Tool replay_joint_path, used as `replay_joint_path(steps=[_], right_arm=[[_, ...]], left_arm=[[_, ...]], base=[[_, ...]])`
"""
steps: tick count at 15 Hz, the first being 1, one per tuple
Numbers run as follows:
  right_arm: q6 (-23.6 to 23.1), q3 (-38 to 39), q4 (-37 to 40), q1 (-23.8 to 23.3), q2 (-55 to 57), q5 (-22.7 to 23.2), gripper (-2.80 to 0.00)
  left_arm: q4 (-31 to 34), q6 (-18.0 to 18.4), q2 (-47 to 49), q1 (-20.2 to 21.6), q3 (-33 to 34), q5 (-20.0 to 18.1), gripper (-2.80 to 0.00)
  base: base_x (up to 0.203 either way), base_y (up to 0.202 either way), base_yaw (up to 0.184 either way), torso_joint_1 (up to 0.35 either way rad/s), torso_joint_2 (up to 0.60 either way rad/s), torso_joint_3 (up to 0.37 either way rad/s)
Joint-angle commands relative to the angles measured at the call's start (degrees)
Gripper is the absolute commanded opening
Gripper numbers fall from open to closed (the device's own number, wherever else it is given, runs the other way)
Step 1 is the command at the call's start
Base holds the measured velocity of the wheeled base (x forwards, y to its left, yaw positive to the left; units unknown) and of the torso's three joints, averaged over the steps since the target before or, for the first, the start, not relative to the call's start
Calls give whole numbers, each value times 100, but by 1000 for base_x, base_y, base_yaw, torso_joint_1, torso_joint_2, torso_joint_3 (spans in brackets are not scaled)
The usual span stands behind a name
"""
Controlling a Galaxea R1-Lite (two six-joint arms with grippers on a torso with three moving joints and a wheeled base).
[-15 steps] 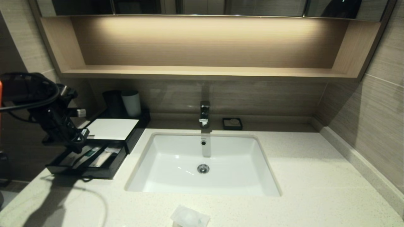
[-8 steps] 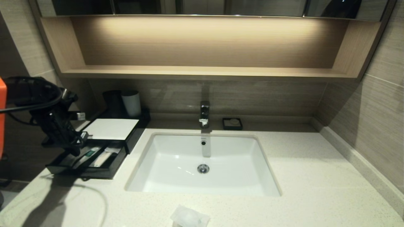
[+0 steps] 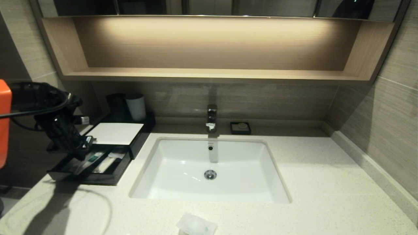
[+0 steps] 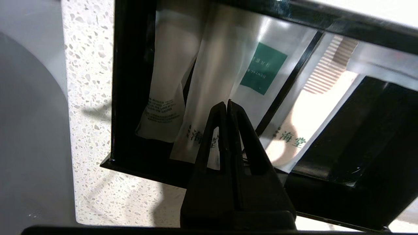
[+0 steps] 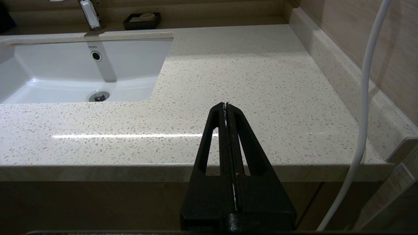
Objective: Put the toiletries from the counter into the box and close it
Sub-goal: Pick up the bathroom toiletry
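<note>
You see the left gripper (image 4: 227,103), pressed together and empty, above the box's (image 3: 117,133) open drawer (image 3: 107,174) holding sachets (image 4: 225,81), while a crinkly packet (image 3: 196,225) lies on the counter (image 3: 326,195).

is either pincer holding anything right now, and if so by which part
Nothing is held. The left pincer is shut and empty above the sachets in the box's open drawer; the right pincer is shut and empty before the counter.
</note>
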Motion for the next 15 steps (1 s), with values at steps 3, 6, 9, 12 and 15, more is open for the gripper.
replay_joint_path(steps=[3, 6, 9, 12, 15], right_arm=[[1, -8, -2, 0, 9, 0, -280], [1, 0, -2, 0, 9, 0, -280], [1, 0, -2, 0, 9, 0, -280], [1, 0, -2, 0, 9, 0, -280], [1, 0, -2, 0, 9, 0, -280]], left_arm=[[14, -94, -558, 2, -1, -15, -280], [82, -301, -1000, -31, 4, -24, -280], [498, -446, -1350, -182, 33, -73, -280], [861, -468, -1900, -383, 322, -659, -280], [1219, -475, -2518, -627, 1017, -1426, -280]], base=[[0, 0, 0, 0, 0, 0], [0, 0, 0, 0, 0, 0], [0, 0, 0, 0, 0, 0], [0, 0, 0, 0, 0, 0], [0, 0, 0, 0, 0, 0]])
